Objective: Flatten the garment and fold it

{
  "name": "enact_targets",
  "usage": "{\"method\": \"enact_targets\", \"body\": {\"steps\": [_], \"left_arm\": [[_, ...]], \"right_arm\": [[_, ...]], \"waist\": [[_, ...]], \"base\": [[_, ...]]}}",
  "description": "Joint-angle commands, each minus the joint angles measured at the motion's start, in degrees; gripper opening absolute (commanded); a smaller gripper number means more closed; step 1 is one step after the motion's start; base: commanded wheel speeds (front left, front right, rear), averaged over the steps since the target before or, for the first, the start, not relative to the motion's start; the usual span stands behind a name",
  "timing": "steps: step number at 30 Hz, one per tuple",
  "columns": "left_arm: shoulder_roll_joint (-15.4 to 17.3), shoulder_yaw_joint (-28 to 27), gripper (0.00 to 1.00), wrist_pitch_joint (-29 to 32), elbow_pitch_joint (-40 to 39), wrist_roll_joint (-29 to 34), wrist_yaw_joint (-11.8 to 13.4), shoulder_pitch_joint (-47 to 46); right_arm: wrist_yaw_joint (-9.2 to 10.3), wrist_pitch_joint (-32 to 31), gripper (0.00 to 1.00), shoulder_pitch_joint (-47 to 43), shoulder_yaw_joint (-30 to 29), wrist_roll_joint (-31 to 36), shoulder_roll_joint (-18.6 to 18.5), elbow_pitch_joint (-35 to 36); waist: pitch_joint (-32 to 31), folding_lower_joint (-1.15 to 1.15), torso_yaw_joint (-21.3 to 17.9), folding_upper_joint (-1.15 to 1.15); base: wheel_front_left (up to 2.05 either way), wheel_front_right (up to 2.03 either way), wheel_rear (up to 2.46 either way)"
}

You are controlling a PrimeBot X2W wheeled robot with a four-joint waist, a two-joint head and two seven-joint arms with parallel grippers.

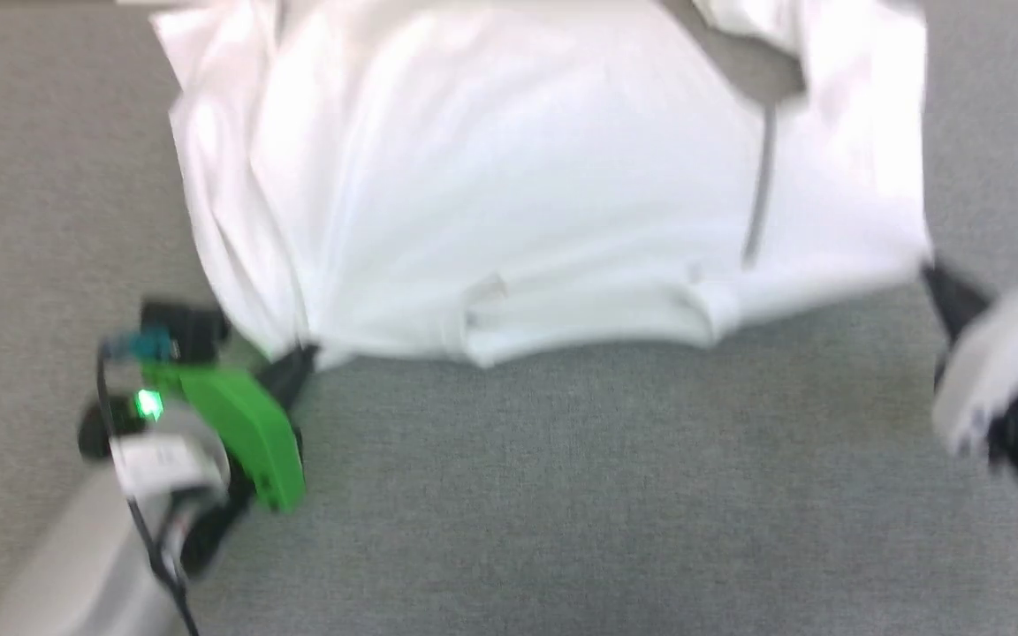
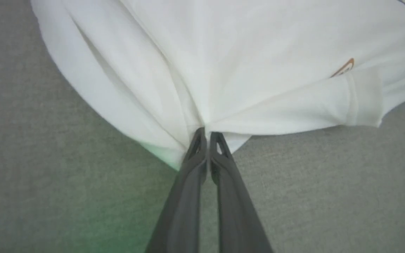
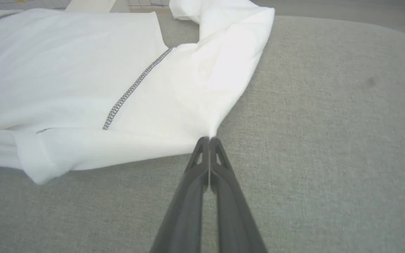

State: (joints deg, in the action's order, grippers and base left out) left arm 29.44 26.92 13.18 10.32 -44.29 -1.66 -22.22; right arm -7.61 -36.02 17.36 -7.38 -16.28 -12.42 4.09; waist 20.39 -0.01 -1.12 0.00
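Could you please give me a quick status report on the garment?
Left gripper shut on garment corner. Right gripper shut on opposite corner. No obstruction seen.

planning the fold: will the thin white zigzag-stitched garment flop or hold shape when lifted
Probably floppy: the thin white garment gathers into pleats at the shut left gripper. Likely sags between grips, since the right gripper pinches only a corner.

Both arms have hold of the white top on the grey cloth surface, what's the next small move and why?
Probably draw the two corners gently apart, sideways. Both pairs of jaws are shut on near corners of the white thin-fabric long-sleeved top, and deep folds fan from the left grip, so the cloth is not yet flat.
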Motion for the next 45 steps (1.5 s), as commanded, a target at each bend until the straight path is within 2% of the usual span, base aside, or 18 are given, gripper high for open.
{"method": "enact_targets", "body": {"steps": [1, 5, 9, 14, 20, 21, 22, 23, 24, 25, 31, 38, 41, 45], "left_arm": [[0.4, -0.1, 0.0, -0.4, -1.0, -0.6, 0.9, 2.7], [0.3, 0.0, 0.0, -1.6, -4.6, -1.1, 3.6, 9.2], [0.3, 0.5, 0.0, -1.7, -6.5, -1.1, 5.6, 13.1], [0.3, 1.4, 0.0, -0.5, -7.1, -1.9, 7.4, 17.4], [-0.3, 1.4, 0.0, -0.9, -8.8, -2.9, 9.2, 21.2], [-0.7, 1.2, 0.07, -1.8, -8.9, -2.7, 9.4, 21.3], [-1.0, 1.1, 0.53, -2.6, -8.9, -2.5, 9.6, 21.3], [-2.0, 0.9, 1.0, -4.6, -8.9, -1.9, 9.9, 21.1], [-2.5, 0.7, 1.0, -5.9, -8.9, -1.7, 9.9, 21.0], [-2.9, 0.5, 1.0, -7.0, -8.9, -1.4, 9.9, 20.8], [-4.0, -1.0, 1.0, -14.9, -9.0, 0.7, 9.4, 20.8], [-6.0, -5.6, 1.0, -26.5, -8.0, 4.9, 11.8, 19.9], [-8.4, -8.2, 1.0, -27.9, -7.5, 7.1, 12.3, 18.4], [-12.4, -13.4, 1.0, -28.1, -8.7, 12.8, 12.2, 15.6]], "right_arm": [[0.12, -0.6, 0.0, -3.0, -1.8, 0.2, 1.5, 2.0], [0.12, -3.2, 0.0, -13.1, -5.7, 1.7, 6.5, 7.4], [0.12, -7.0, 0.0, -20.4, -8.0, 2.5, 8.8, 9.3], [0.12, -11.8, 0.0, -27.3, -9.2, 0.8, 9.5, 8.0], [0.12, -9.4, 0.0, -30.3, -9.5, -1.7, 9.5, 2.9], [0.12, -8.1, 0.0, -30.1, -9.4, -2.2, 9.5, 2.0], [0.12, -7.1, 0.0, -29.9, -9.0, -2.5, 9.5, 1.3], [0.12, -4.6, 0.65, -29.3, -7.7, -3.0, 9.5, 0.3], [0.12, -3.3, 0.97, -28.9, -6.8, -3.4, 9.5, 0.0], [0.12, -2.5, 1.0, -28.7, -6.2, -3.8, 9.5, -0.1], [0.12, 2.5, 1.0, -26.9, -4.9, -1.3, 9.5, 2.6], [0.12, 12.4, 1.0, -19.7, -5.1, 3.2, 9.5, 6.7], [0.12, 16.1, 1.0, -13.4, -3.7, 4.9, 9.5, 3.8], [0.12, 17.4, 1.0, -3.6, -2.0, 7.3, 8.1, -5.7]], "waist": [[-4.0, 0.01, 0.8, 0.0], [-6.2, 0.01, 0.9, 0.0], [-8.1, 0.01, 1.1, 0.0], [-10.0, 0.01, 0.9, 0.0], [-11.1, 0.01, 1.0, 0.0], [-11.1, 0.01, 1.1, 0.0], [-11.2, 0.01, 1.2, 0.0], [-11.3, 0.01, 1.5, 0.0], [-11.4, 0.01, 1.7, 0.0], [-11.5, 0.01, 1.8, 0.0], [-12.3, 0.01, 3.5, 0.0], [-11.5, 0.01, 6.7, 0.0], [-9.9, 0.01, 8.1, 0.0], [-6.6, 0.01, 10.1, 0.0]], "base": [[0.0, 0.0, 0.0], [0.0, 0.0, 0.0], [0.0, 0.0, 0.0], [0.0, 0.0, 0.0], [0.0, 0.0, 0.0], [0.0, 0.0, 0.0], [0.0, 0.0, 0.0], [0.0, 0.0, 0.0], [0.0, 0.0, 0.0], [0.0, 0.0, 0.0], [0.0, 0.0, 0.0], [0.0, 0.0, 0.0], [0.0, 0.0, 0.0], [0.0, 0.0, 0.0]]}}
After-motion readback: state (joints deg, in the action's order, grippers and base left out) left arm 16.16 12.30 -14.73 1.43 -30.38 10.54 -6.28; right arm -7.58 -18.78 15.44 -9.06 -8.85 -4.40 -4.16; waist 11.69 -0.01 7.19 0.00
